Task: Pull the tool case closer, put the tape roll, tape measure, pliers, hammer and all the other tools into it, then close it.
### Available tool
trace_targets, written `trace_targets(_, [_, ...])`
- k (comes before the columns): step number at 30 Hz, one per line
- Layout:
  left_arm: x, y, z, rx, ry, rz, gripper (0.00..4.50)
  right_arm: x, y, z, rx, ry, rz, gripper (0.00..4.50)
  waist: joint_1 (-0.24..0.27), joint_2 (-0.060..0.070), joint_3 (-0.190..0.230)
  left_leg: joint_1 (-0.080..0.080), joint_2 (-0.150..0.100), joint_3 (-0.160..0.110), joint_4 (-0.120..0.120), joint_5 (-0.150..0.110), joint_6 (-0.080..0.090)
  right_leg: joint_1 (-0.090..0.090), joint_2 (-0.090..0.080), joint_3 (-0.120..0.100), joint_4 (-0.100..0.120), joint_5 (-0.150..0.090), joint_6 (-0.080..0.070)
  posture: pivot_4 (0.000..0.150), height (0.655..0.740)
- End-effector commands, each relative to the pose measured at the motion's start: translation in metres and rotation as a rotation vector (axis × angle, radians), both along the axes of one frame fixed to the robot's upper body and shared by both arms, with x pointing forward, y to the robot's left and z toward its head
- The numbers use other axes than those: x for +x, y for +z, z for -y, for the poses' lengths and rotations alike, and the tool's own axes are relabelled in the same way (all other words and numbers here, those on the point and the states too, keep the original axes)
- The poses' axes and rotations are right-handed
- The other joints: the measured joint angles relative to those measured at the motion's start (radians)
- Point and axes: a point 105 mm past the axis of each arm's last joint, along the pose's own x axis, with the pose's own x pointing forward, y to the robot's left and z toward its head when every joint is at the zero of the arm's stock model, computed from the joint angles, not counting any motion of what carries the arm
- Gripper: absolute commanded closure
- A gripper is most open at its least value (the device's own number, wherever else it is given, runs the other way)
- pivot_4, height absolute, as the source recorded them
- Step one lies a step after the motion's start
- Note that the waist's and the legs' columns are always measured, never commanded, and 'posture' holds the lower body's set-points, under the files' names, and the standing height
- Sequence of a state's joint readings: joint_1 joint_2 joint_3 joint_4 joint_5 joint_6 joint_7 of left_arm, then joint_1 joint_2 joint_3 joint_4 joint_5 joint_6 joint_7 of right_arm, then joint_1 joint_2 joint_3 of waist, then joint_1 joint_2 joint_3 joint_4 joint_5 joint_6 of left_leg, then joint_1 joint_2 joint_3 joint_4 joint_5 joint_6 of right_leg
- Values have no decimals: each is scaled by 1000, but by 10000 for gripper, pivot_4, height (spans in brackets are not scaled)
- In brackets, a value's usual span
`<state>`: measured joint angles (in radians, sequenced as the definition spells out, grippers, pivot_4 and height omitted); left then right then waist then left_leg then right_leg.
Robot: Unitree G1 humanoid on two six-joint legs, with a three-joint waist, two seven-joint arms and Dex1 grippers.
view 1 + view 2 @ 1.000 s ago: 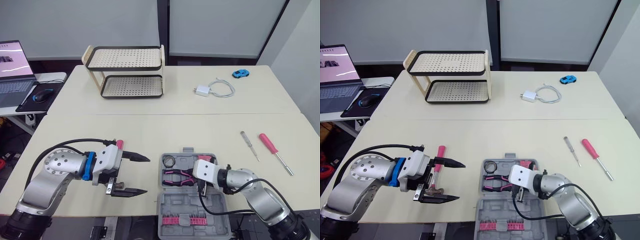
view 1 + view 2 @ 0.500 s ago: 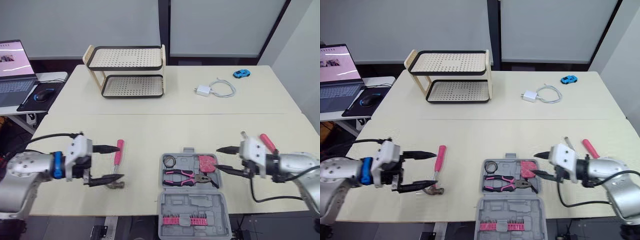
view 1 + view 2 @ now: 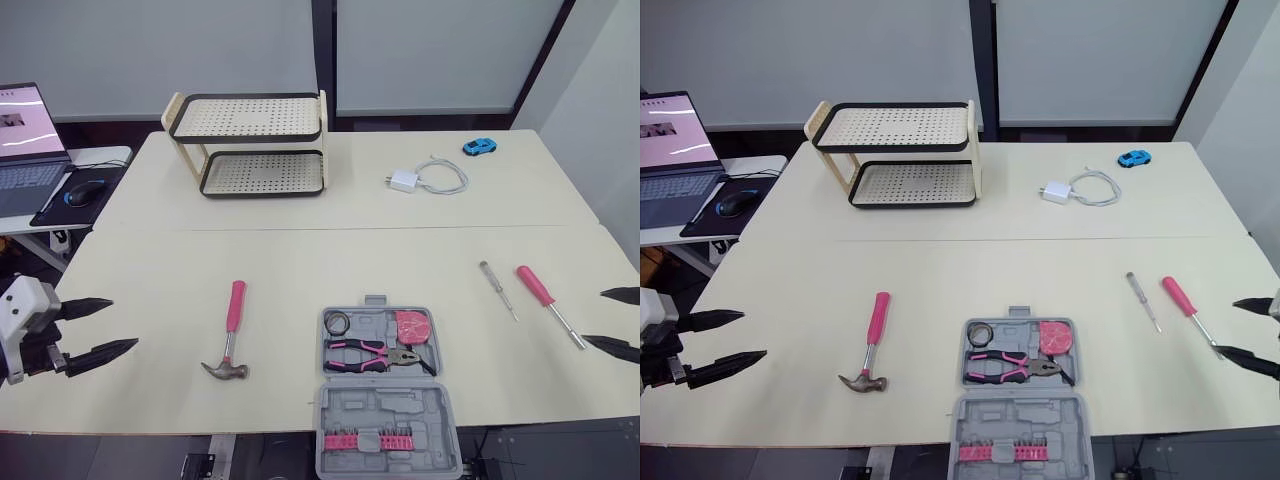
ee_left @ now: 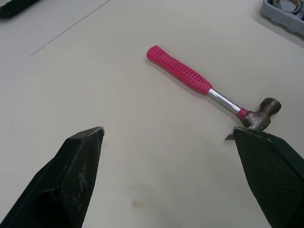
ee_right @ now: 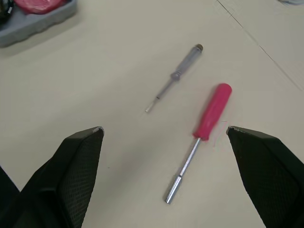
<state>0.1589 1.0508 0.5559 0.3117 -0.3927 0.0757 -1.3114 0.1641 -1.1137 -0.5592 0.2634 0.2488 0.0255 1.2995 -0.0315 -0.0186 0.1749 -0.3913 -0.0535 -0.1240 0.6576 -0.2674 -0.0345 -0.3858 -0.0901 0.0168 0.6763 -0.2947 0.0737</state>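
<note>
Tool case (image 3: pixel 386 412): open, at the middle of the table's front edge. Its grey lid lies flat and sticks out over that edge.
Left gripper (image 3: pixel 122 321): low over the table's left edge, near the front corner. The two black fingers are spread wide and hold nothing. They point across the table at the hammer.
Right gripper (image 3: pixel 594 316): at the table's right edge, toward the front. The fingers are spread wide and empty. They point in at the screwdrivers.
Hammer (image 3: pixel 232 325): flat on the table between the left gripper and the case, apart from both. The pink handle points to the back and the head to the front edge.
Pink screwdriver (image 3: pixel 536 286): on the table near the right edge, just in front of the right gripper.
Small screwdriver (image 3: pixel 497 288): beside the pink one, on the case's side.
In the case: pliers (image 3: pixel 372 352) with pink handles, tape roll (image 3: pixel 331 322) in the back left corner, and pink tape measure (image 3: pixel 412 325) in the back right corner.
Bits (image 3: pixel 365 441): a pink row in the lid.
Far back: rack (image 3: pixel 250 140), white charger (image 3: pixel 405 181), blue toy car (image 3: pixel 481 147).
Laptop (image 3: pixel 25 130): on a side desk; the screen is too small to read.
</note>
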Motion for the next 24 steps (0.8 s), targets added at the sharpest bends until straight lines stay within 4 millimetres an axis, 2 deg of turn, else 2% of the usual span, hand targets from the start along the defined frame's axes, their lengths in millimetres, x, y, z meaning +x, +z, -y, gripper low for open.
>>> trace_targets(1, [2, 6, -13, 51, 33, 18, 0, 3, 8, 14, -55, -15, 18, 571, -1, 0, 0, 0, 0, 0, 0, 0, 0, 0, 0, 0, 0, 0, 0, 1500, 7400])
trace_targets(6, [2, 3, -15, 65, 28, 12, 0, 10, 11, 17, -75, -12, 38, 571, -1, 1, 0, 0, 0, 1, 0, 0, 0, 0, 0, 0, 0, 0, 0, 1500, 7400])
trace_targets(13, [5, -4, -3, 49, -2, 14, 0, 15, 8, 13, -87, -1, 28, 571, -1, 1, 1, 0, 0, 1, 0, 0, 0, -1, 0, 1, 0, 0, 0, 1500, 7400])
trace_targets(14, [4, -6, 0, 53, -15, 6, 1844, 15, 6, 13, -99, 2, 25, 124, -1, 1, 1, 0, 0, 1, 0, 0, 0, 0, 0, 1, 0, 0, 0, 1500, 7400])
trace_targets(17, [1, -14, 12, 80, -80, -32, 8825, 13, -3, 3, -120, 46, 1, 6421, -1, 2, 1, 0, 0, 1, 0, 0, 0, -1, 0, 1, 0, 0, 0, 1500, 7400])
trace_targets(19, [1, -15, 23, 73, -106, -41, 15346, 12, -10, -8, -124, 87, -20, 14021, -1, 2, 1, 0, 0, 1, 0, 0, 0, -1, 0, 1, 1, 0, 0, 1500, 7400])
trace_targets(24, [2, -28, 78, 95, -287, -109, 31896, 11, -39, -60, -142, 260, -93, 32910, 0, 2, 1, 0, 0, 0, 0, 0, 0, 0, 0, 1, 1, 0, 0, 1500, 7400])
